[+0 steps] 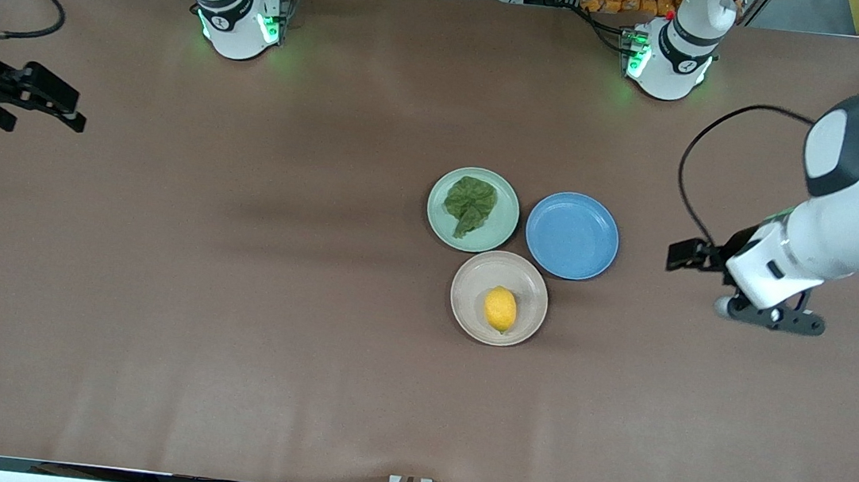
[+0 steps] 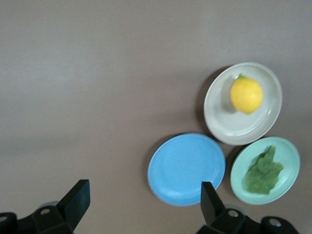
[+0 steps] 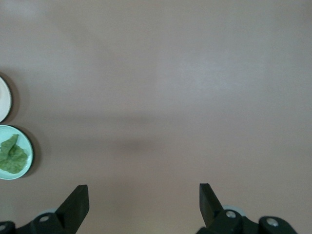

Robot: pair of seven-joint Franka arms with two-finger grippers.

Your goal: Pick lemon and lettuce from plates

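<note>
The yellow lemon (image 1: 501,308) lies on the beige-cream plate (image 1: 503,262). The dark green lettuce (image 1: 471,204) lies on the mint green plate (image 1: 509,216), which touches the beige plate and is farther from the front camera. My left gripper (image 1: 771,317) is open and empty, up over bare table toward the left arm's end, apart from the plates. Its wrist view (image 2: 145,195) shows the lemon (image 2: 246,95) and lettuce (image 2: 263,173). My right gripper (image 1: 40,112) is open and empty, over the right arm's end of the table; its wrist view (image 3: 144,197) shows the lettuce (image 3: 10,156).
An empty bright blue plate (image 1: 572,234) sits beside the mint plate, toward the left arm's end, and also shows in the left wrist view (image 2: 186,168). The brown table (image 1: 232,292) spreads wide around the three plates. A black cable (image 1: 692,173) loops by the left arm.
</note>
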